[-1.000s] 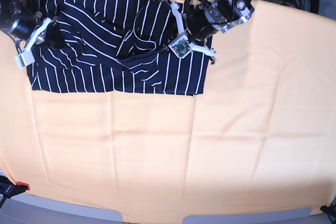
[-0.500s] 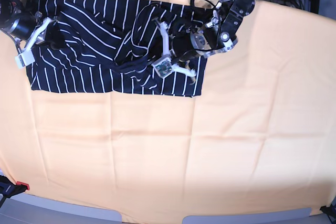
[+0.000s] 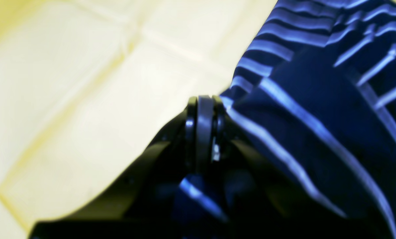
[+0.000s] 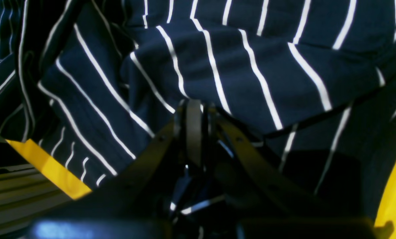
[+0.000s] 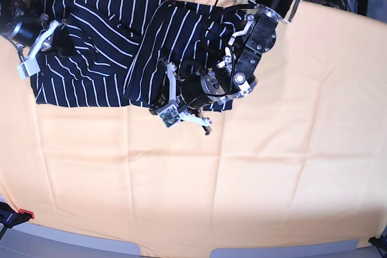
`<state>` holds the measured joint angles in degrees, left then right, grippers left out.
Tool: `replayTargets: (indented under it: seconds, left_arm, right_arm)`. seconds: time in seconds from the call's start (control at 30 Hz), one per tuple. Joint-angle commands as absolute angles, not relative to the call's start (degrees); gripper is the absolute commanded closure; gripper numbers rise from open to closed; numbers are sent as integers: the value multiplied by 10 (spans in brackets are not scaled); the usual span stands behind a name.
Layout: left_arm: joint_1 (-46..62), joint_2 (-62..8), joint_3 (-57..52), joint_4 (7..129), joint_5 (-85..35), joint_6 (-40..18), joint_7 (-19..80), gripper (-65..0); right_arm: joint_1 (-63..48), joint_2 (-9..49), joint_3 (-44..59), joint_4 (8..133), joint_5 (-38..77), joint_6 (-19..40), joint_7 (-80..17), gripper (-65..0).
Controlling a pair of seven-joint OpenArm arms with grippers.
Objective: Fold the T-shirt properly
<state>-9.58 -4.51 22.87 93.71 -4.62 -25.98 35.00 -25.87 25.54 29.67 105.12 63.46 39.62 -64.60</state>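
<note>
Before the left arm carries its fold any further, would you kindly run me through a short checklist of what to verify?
1. Left hand shut on the T-shirt: ok, striped cloth hangs from its closed tips.
2. Right hand pinning the far end: ok, closed on cloth at the shirt's edge.
3. Carried flap free of snags: cannot tell, the left arm hides the cloth beneath it.
4. Fold lying smooth: not ok, the middle is bunched and the stripes run askew.
5. Tablecloth flat ahead of the left hand: ok, only shallow creases.
</note>
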Motion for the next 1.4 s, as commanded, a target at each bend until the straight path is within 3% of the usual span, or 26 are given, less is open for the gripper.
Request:
replayTargets:
  seconds: [0.0, 0.07, 0.23, 0.4, 0.53, 0.6, 0.73, 1.07, 1.37]
  left_arm:
    - [-110, -49, 228, 963, -63, -262, 352, 0]
    - [-103, -69, 228, 992, -98, -276, 377, 0]
    - [-46, -128, 228, 1052, -160, -400, 391, 0]
    - [-3, -173, 228, 1069, -149, -400, 391, 0]
    - [20, -204, 228, 1067, -85, -362, 379, 0]
    - [27, -215, 228, 1066, -57, -338, 365, 0]
    - [27, -219, 228, 1064, -19, -299, 361, 0]
    - [37, -219, 228, 1064, -20, -297, 360, 0]
    - [56, -219, 228, 1064, -39, -297, 361, 0]
  right_arm:
    - [-255, 265, 300, 1061, 645, 400, -623, -48]
    - [-249, 265, 300, 1061, 645, 400, -611, -48]
    - [-217, 265, 317, 1061, 646, 400, -611, -95]
    - [-173, 265, 362, 1061, 648, 400, -614, -114]
    - [-175, 267, 408, 1061, 645, 400, -629, -331]
    - [-186, 267, 426, 1059, 640, 400, -631, -393]
    - [-210, 267, 439, 1048, 593, 400, -630, -392]
    - [-246, 267, 440, 921, 557, 400, -607, -392]
    - [-243, 260, 437, 841, 686, 400, -646, -392]
